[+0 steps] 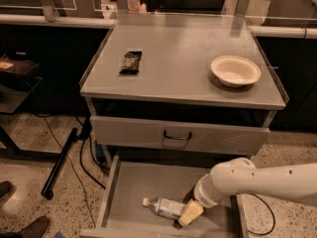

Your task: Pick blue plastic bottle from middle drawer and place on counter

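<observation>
The blue plastic bottle [163, 207], clear with a white cap pointing left, lies on its side on the floor of the open middle drawer [133, 185] at the bottom of the view. My gripper [190, 213], with pale yellow tips, is down in the drawer at the bottle's right end, touching or nearly touching it. The white arm [257, 180] reaches in from the right. The grey counter [183, 53] is above, with nothing held over it.
A cream bowl [235, 71] sits on the counter at the right and a dark snack packet [131, 62] at the left. A closed drawer front with a dark handle [177, 135] is just above the open drawer. Cables and a black pole lie on the floor at left.
</observation>
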Controlling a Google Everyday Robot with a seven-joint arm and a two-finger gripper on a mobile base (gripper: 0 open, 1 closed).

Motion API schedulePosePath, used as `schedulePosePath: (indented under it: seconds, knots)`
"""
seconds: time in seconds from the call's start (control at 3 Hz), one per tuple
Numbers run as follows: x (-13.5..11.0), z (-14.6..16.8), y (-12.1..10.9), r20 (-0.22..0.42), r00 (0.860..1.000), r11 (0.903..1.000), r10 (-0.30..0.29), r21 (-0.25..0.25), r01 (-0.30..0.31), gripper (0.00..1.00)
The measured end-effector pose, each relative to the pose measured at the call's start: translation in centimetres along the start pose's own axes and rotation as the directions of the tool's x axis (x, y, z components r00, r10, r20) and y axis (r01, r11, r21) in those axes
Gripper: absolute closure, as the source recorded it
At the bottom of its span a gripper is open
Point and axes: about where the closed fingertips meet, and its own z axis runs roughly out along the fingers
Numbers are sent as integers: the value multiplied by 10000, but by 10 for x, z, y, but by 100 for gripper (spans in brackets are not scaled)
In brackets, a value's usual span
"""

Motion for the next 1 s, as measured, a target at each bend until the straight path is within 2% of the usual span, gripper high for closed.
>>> schedulePosePath:
  seconds: [0.33, 0.67, 1.0]
  knots:
    - [1, 2, 0, 13, 10000, 10000, 15, -11, -15, 0]
    - [0, 16, 3, 225, 9997, 9991, 25, -414, -15, 0]
    - [-3, 42, 8, 618, 9980, 9934, -109, -1132, 178, 0]
